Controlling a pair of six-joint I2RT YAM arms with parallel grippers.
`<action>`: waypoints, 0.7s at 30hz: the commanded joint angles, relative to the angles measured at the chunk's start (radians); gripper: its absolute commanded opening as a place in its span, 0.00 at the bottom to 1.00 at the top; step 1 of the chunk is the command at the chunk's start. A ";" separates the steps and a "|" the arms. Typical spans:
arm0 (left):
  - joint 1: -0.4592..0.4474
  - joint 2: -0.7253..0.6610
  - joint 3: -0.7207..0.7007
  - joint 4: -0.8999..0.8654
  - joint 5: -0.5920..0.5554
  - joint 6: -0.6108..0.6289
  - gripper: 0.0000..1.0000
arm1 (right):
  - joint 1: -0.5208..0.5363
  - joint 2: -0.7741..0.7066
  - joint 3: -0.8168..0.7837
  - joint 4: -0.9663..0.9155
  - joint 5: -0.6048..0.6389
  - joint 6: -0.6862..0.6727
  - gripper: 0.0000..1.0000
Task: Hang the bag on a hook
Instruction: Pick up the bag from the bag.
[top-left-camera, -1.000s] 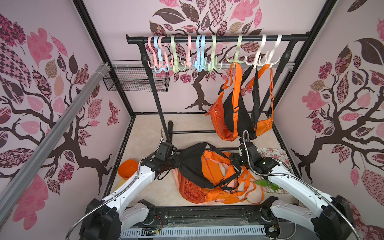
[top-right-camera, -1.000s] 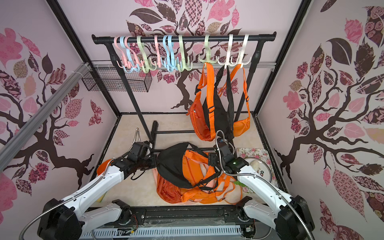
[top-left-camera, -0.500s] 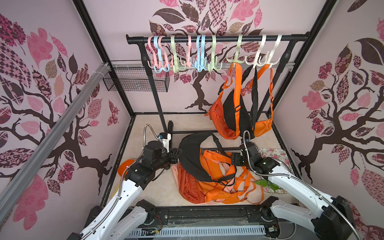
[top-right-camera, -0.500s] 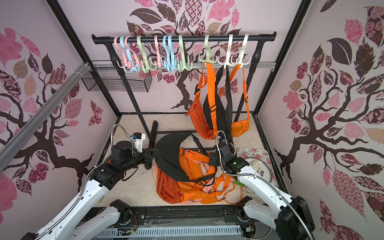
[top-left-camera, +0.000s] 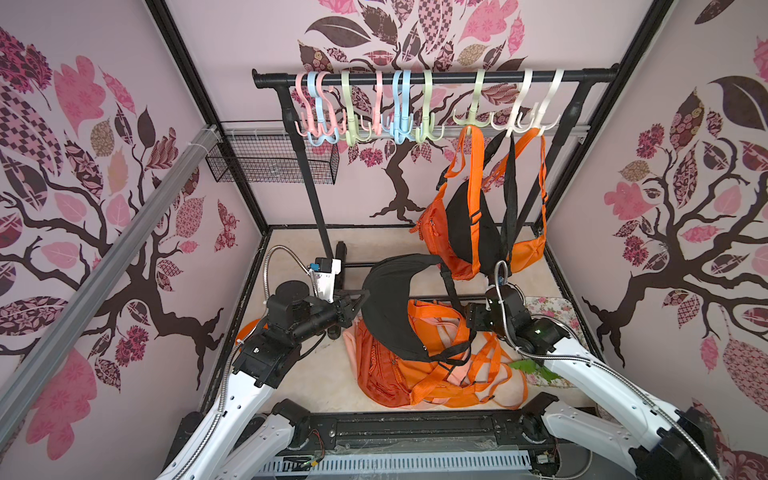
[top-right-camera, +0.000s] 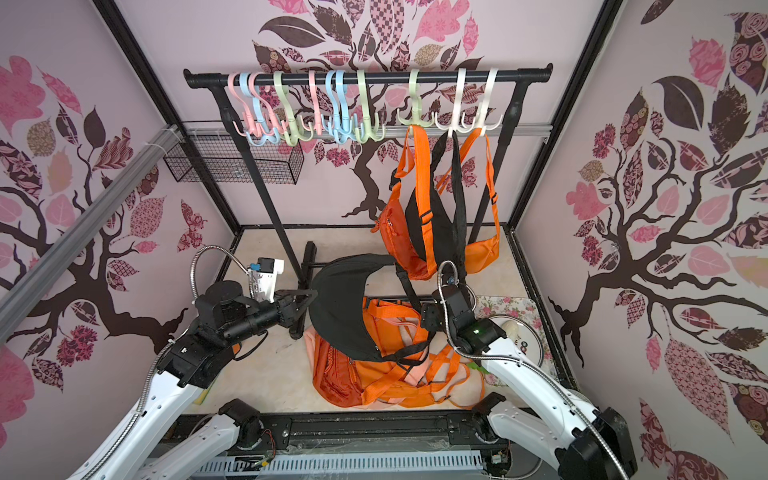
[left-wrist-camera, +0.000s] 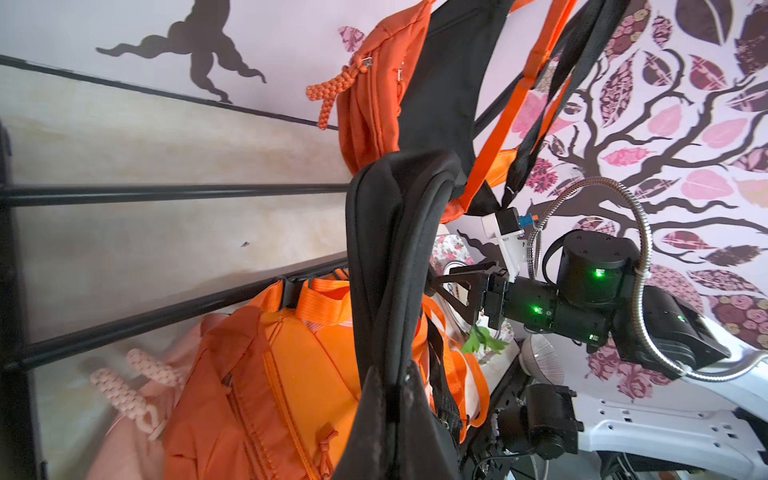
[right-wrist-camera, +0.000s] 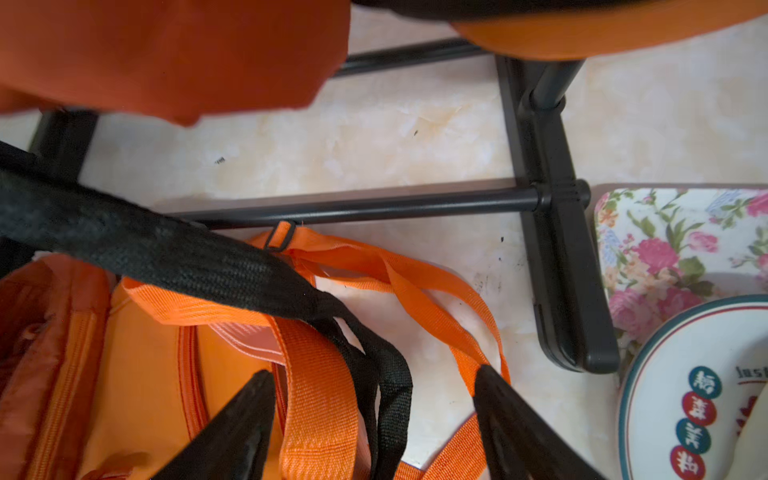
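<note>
Raised since a second ago, the black bag (top-left-camera: 390, 307) is now held up over the orange pile (top-left-camera: 386, 374) at the middle of the worktop (top-left-camera: 316, 374). It is gripped at its rim by the shut jaws of the left gripper (top-left-camera: 362, 296), which has been lifted, staying left of the middle. The right gripper (right-wrist-camera: 374, 415) is kept wide open, empty, over the black strap (right-wrist-camera: 166, 253). Soft, light, floppy fabric is judged; the strap is best taken for a free hook (top-left-camera: 427, 124).
</note>
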 joint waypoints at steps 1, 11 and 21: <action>0.002 0.007 0.031 0.126 0.087 -0.018 0.00 | 0.003 -0.099 0.008 0.082 0.051 -0.024 0.80; 0.003 -0.005 0.078 0.210 0.170 -0.049 0.00 | 0.001 -0.067 0.020 0.085 0.038 -0.056 0.83; 0.007 0.011 0.090 0.156 0.145 -0.013 0.00 | -0.001 -0.151 -0.034 0.158 0.001 -0.097 0.83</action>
